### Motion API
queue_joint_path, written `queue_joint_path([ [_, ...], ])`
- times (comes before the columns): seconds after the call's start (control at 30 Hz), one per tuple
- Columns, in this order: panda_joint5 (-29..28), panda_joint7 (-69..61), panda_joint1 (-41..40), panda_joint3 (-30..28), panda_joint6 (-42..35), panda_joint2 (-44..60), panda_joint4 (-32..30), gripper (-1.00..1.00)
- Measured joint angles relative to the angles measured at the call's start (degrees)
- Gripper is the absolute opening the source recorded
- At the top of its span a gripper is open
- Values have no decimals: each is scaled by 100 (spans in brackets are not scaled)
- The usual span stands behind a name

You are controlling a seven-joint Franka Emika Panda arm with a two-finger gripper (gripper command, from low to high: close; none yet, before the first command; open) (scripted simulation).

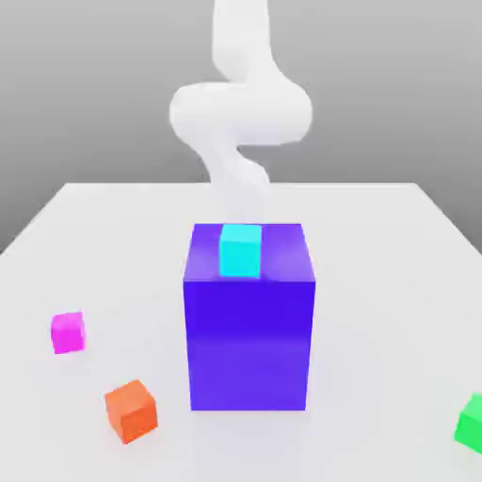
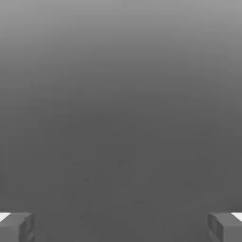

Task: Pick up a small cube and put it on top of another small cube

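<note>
On exterior view's left, near edge: pink cube (image 1: 67, 331) sits alone on table (image 1: 395, 282). Green cube (image 1: 471, 421) far off right. My gripper (image 2: 121, 227) wide apart, holding nothing (just starting, I think). Next: I go down over pink cube, squeeze.
</note>
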Motion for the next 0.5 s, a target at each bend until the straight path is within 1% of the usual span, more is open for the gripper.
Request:
queue_joint_path([
  [0.23,-366,884,-1038,-296,814,1243,-754,0],
  [0.5,-584,1732,-2068,-862,1724,2622,-1595,0],
])
